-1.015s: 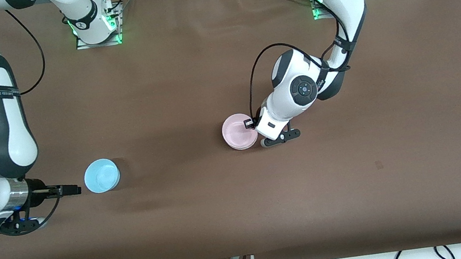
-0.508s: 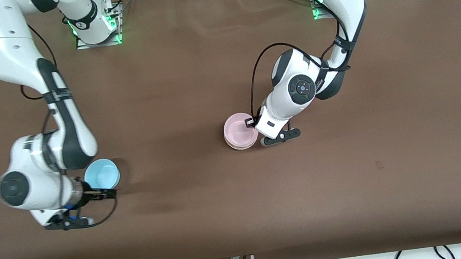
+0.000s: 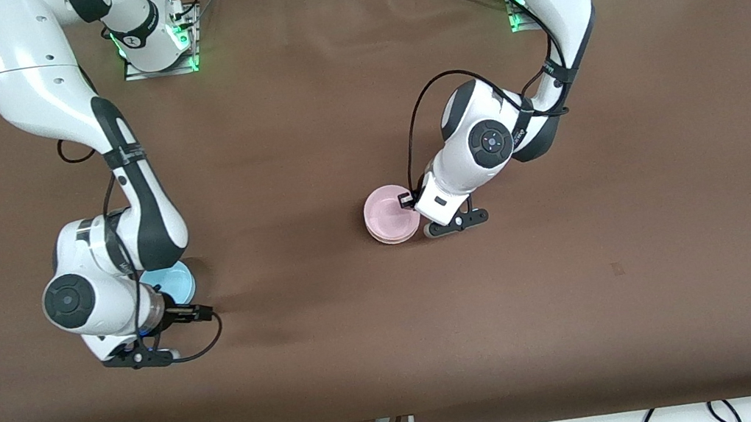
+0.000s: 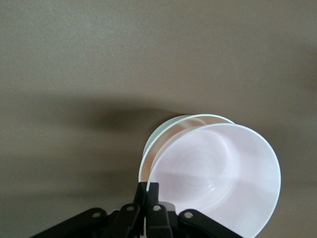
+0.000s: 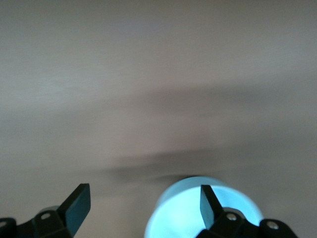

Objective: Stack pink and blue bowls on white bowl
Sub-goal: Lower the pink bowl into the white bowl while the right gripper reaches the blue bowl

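Observation:
The pale pink bowl (image 3: pixel 387 215) sits near the table's middle. It rests slightly tilted in the white bowl (image 4: pixel 154 141), whose rim shows beside it in the left wrist view. My left gripper (image 3: pixel 408 200) is shut on the pink bowl's (image 4: pixel 223 173) rim, with its own point (image 4: pixel 148 187) right at that rim. The sky blue bowl (image 3: pixel 176 280) stands toward the right arm's end, partly hidden under the right wrist. My right gripper (image 3: pixel 201 313) is open just beside it on the side nearer the front camera. In the right wrist view the gripper (image 5: pixel 143 201) has one finger (image 5: pixel 208 203) over the blue bowl (image 5: pixel 190 213).
A brown cloth (image 3: pixel 379 337) covers the table. Both arm bases (image 3: pixel 158 50) stand along the edge farthest from the front camera. Cables hang below the edge nearest that camera.
My right arm has swung in from the table's end to the blue bowl, and its wrist now covers part of the bowl. The left gripper and pink bowl have barely moved.

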